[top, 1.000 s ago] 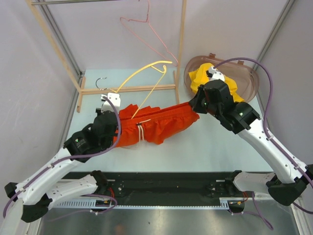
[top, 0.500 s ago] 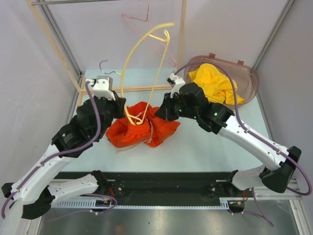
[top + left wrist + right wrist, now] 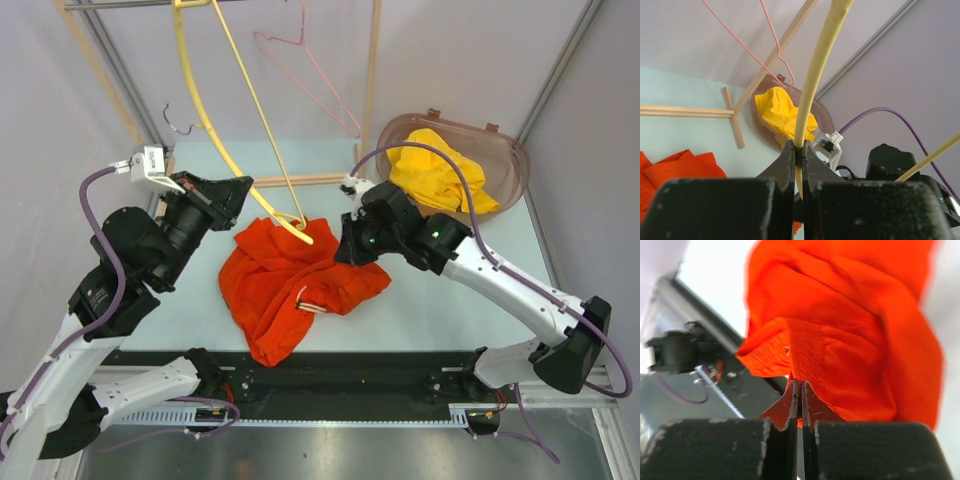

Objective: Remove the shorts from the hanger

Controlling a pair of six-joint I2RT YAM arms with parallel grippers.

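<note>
Pale walls (image 3: 450,60), light-blue table (image 3: 430,320), wooden rack (image 3: 376,60).

**SURFACE AND ITEMS RESTING ON IT**

The surface (image 3: 440,300) is a pale blue-green tabletop. A black mounting rail (image 3: 350,375) runs along its near edge. The orange-red shorts (image 3: 275,285) lie in a crumpled heap left of centre, and one end of the cloth reaches the near edge by the rail. A translucent brown basket (image 3: 507,150) stands at the far right corner. The foot bars of a wooden rack (image 3: 300,181) rest across the far left portion, with the rack's right upright near the basket.
</note>
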